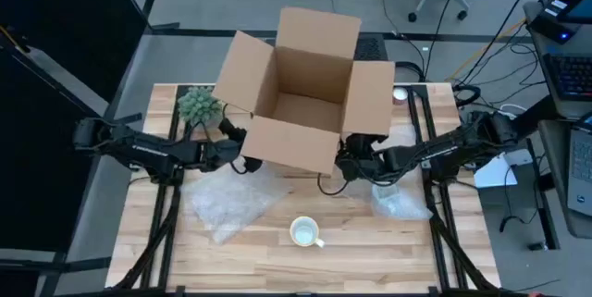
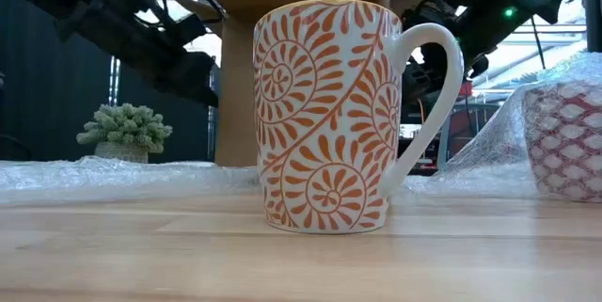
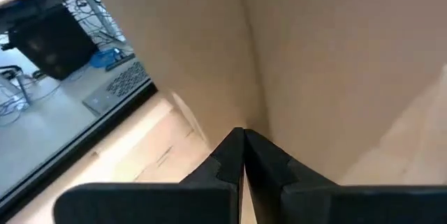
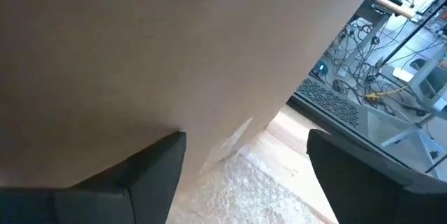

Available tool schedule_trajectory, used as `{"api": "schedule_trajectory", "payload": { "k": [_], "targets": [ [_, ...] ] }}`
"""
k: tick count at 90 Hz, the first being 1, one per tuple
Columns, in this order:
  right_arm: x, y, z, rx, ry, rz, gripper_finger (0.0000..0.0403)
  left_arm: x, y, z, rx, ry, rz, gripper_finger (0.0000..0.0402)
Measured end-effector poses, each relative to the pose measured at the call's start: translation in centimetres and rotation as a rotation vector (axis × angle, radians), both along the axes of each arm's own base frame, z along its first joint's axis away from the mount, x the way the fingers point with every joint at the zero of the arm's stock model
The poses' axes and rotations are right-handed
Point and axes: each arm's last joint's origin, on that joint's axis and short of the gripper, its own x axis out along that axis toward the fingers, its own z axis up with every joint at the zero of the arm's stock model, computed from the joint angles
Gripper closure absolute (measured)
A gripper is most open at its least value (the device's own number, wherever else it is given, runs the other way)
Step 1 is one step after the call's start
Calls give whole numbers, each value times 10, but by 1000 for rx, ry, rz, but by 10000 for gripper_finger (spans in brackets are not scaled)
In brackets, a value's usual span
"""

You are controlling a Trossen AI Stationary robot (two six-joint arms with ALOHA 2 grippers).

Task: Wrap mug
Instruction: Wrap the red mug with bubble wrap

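The mug [image 2: 336, 114] stood nearest the low camera, upright on the wooden table [image 2: 141, 255], white with an orange spiral-leaf pattern and its handle pointing to the picture's right. In the high view the mug [image 1: 304, 232] sat alone near the front edge of the table [image 1: 388, 260], bare and unwrapped, well apart from both arms.

A sheet of bubble wrap [image 1: 229, 203] lay flat on the table, behind and to the left of the mug. A second object bundled in bubble wrap [image 1: 398, 202] rested on the right side; in the low view it showed a red-and-white pattern through the wrap [image 2: 564, 137].

An open cardboard box [image 1: 301, 93] occupied the rear centre of the table, flaps spread. A small green plant [image 1: 198, 105] stood at the rear left, beside the box.

The left gripper [image 1: 242, 159] was at the front left corner of the box. Its fingers [image 3: 230, 161] were pressed together, tips against the cardboard wall, holding nothing visible.

The right gripper [image 1: 348, 165] was at the front right corner of the box. Its fingers [image 4: 150, 161] were spread wide apart, with the box wall directly ahead and bubble wrap below.
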Motion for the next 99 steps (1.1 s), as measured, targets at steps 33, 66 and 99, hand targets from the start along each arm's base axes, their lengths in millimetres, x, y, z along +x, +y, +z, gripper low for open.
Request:
{"api": "schedule_trajectory", "payload": {
  "k": [33,66,99],
  "targets": [
    [6,-10,2,9,32,51,115,-1,-3,-1,-7,-23,50,402],
    [24,-24,1,-40,74,147,115,-7,-6,-6,2,27,106,401],
    [31,-59,5,-16,38,202,115,-16,-15,-5,9,31,158,402]
  ]
}}
